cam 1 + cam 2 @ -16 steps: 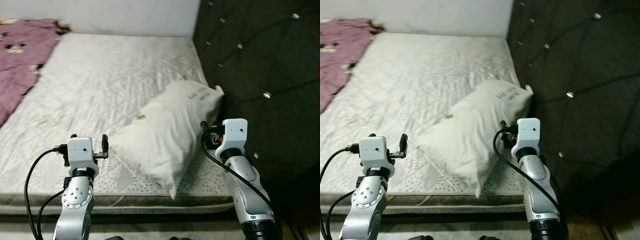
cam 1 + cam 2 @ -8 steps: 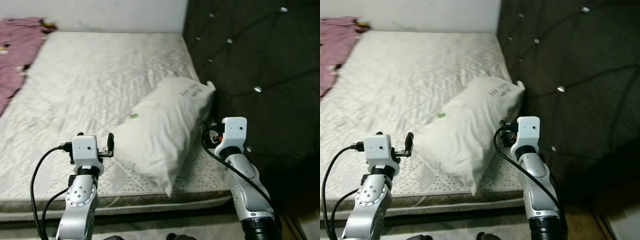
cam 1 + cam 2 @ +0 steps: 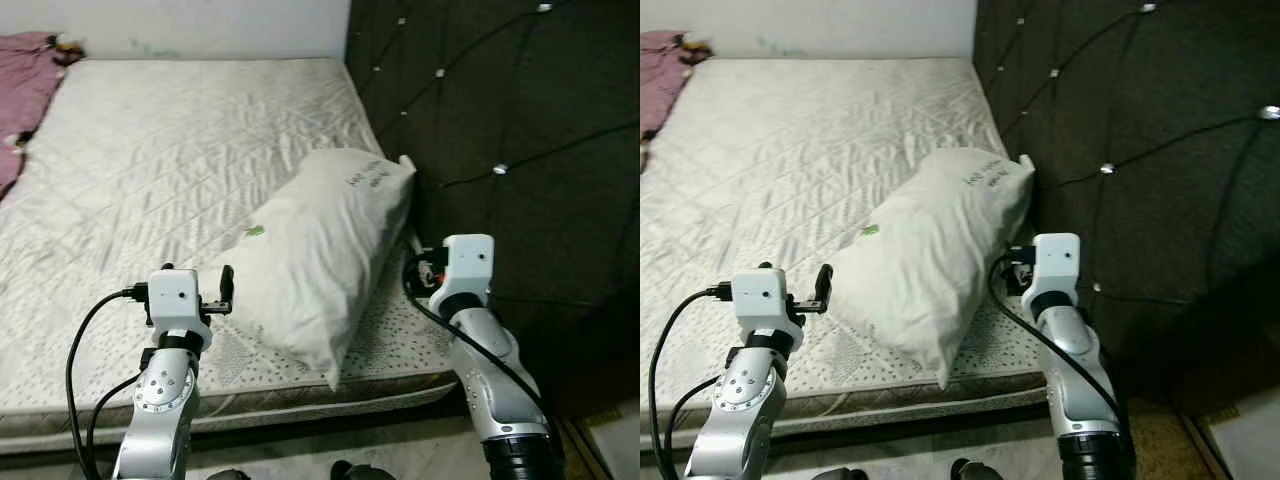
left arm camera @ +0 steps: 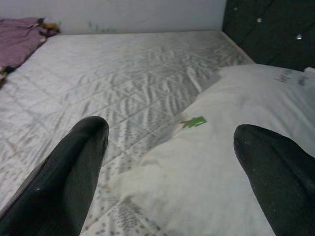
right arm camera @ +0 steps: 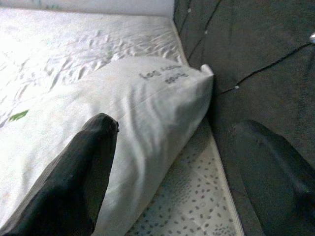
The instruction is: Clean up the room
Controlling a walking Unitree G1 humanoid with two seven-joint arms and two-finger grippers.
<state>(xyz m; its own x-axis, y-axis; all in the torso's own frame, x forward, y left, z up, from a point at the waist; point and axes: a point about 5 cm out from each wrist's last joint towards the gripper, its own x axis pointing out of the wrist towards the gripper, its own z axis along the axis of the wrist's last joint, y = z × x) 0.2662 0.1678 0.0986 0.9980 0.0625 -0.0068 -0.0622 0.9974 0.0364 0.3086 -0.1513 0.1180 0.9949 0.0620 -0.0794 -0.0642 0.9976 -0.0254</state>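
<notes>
- The left gripper [image 4: 167,162] is held at the near edge of the mattress [image 3: 180,140], fingers spread wide with nothing between them, just beside the near corner of the pillow [image 3: 315,250].
- The right gripper [image 5: 182,167] is held at the pillow's right side, fingers likewise parted and empty; one finger [image 5: 83,172] is seen against the pillow cover, the other [image 5: 275,167] against the headboard [image 3: 500,120].
- The white pillow is laid diagonally on the mattress near its front right corner, between the two grippers, its far end pressed against the dark tufted headboard.
- A small green mark [image 3: 256,231] is seen on the pillow's upper face, and dark printed lettering [image 3: 366,178] near its far end.
- The quilted mattress is left uncovered.
- A purple cloth [image 3: 25,90] is bunched at the far left corner, well apart from the pillow.
- A pale wall [image 3: 200,25] is seen behind the bed.
</notes>
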